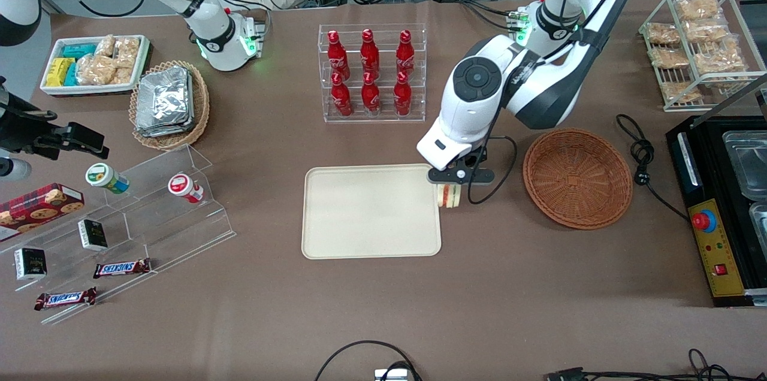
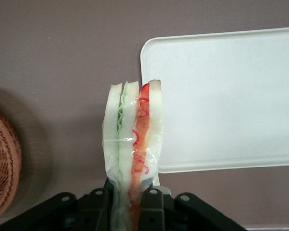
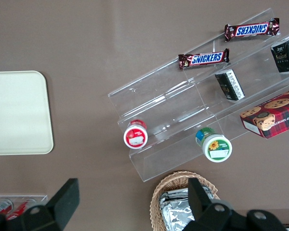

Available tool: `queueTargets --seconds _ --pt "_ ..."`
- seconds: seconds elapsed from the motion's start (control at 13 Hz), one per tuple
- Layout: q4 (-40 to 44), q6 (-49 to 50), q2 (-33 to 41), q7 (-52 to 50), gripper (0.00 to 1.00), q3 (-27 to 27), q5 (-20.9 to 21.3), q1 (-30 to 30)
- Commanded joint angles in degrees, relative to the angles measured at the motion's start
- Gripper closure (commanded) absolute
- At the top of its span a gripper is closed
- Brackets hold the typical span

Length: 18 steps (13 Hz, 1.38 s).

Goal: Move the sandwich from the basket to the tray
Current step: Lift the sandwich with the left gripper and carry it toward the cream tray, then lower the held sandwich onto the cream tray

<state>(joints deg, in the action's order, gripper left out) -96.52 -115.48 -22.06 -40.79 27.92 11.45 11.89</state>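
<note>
The front camera is looking steeply down over the whole table, while the left wrist camera is peering close past the claw, both sharing the tray with the downward-facing right wrist camera.

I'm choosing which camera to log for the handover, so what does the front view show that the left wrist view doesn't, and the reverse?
Only the front view shows the working arm's gripper from above at the tray edge, the whole empty basket, and all the red bottles. Only the left wrist view shows the fingers clamped on the sandwich, with its green and red filling layers. Both show sandwich, tray and basket, with the sandwich at the tray's rim nearest the basket.
</note>
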Motion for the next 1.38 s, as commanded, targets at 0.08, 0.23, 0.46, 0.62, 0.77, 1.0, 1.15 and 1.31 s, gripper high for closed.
queueTargets --seconds 0.08,0.23,0.46,0.62,0.77,1.0,1.15,1.31 --pt "6.2 1.7 -5.4 -5.9 0.77 -0.1 3.2 3.7" --pt "7.7 1.6 -8.1 -8.0 0.77 -0.1 4.8 4.1" --pt "11.9 1.4 -12.6 -8.3 0.77 -0.2 5.2 6.1" --pt "12.6 1.2 -13.7 -8.2 0.77 -0.2 5.2 6.3" --pt "12.6 -0.3 -15.0 -8.2 0.77 -0.2 6.5 6.3" --pt "12.6 -3.4 -17.1 -8.1 0.76 -0.2 8.2 6.9" --pt "12.3 -3.4 -17.8 -8.1 0.76 -0.2 8.4 7.2" --pt "12.3 -3.4 -18.6 -8.2 0.76 -0.2 8.4 7.6"
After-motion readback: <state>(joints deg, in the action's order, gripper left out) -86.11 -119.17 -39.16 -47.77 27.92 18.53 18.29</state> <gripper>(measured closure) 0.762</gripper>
